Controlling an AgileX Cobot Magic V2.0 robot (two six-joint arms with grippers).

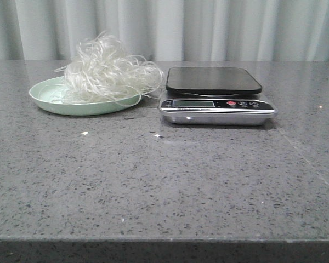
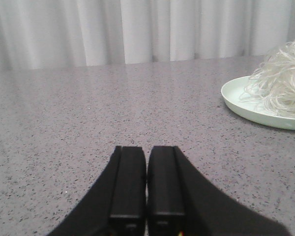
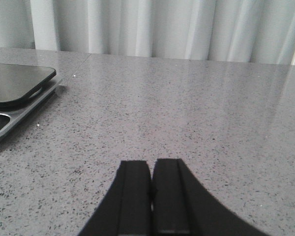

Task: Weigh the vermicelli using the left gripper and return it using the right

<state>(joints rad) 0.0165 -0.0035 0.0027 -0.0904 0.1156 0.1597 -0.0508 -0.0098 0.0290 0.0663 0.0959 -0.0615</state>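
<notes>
The vermicelli, a fluffy heap of white looping strands, lies on a pale green plate at the back left. It also shows in the left wrist view on the plate. The scale, silver with a bare black platform, stands right of the plate; its corner shows in the right wrist view. My left gripper is shut and empty, low over the table, well short of the plate. My right gripper is shut and empty, off to the scale's right. Neither gripper shows in the front view.
The grey speckled stone table runs to a front edge near the camera. A grey-white curtain hangs behind the table's far edge. A few strands trail over the plate rim toward the scale.
</notes>
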